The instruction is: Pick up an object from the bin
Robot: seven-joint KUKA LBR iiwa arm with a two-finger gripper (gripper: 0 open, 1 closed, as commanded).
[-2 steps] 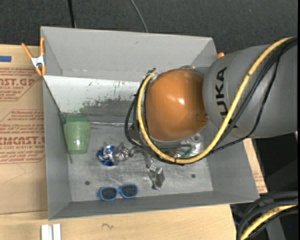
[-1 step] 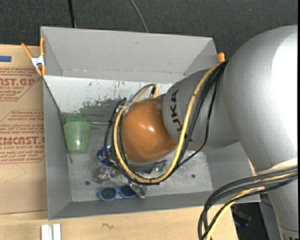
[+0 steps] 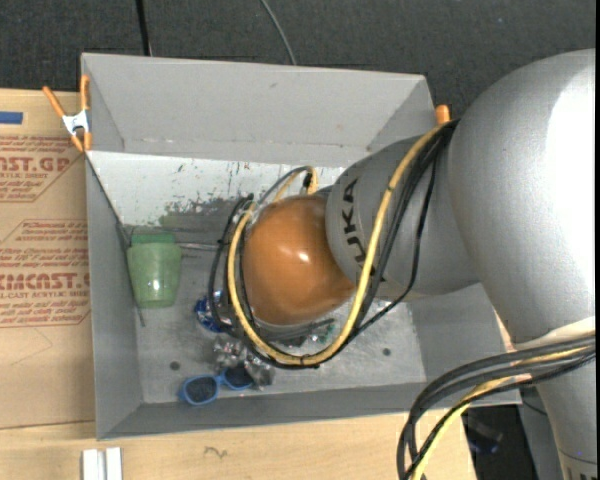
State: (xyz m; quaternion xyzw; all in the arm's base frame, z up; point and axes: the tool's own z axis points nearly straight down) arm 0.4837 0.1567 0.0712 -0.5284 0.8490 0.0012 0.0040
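Arm first: a big silver robot arm [image 3: 520, 218] comes in from the right and covers most of the right half of the grey metal bin [image 3: 110, 298]. Its wrist wears a shiny orange dome cover [image 3: 290, 258] ringed by yellow and black cables [image 3: 238, 288], parked over the middle of the bin floor. The gripper [image 3: 242, 360] hangs under that dome with just a bit of dark hardware poking out at the near edge. Honestly can't tell if it's spread or closed, or whether it's got anything.

Loose stuff is all on the left. A pale green translucent plastic cup [image 3: 155, 268] sits by the left wall, well apart from the wrist. Then there's a pair of blue sunglasses close to the near wall. Smallest are some blue bits [image 3: 208, 313] right at the dome's left edge, too small to identify.

My guess is the pair of blue sunglasses is the candidate. It lies just near-left of the gripper. Its long axis runs roughly left to right, one end pointing left and the other end tucked toward the gripper hardware. A grab would probably want to close across it near-to-far, after a small shift left and toward the near wall.
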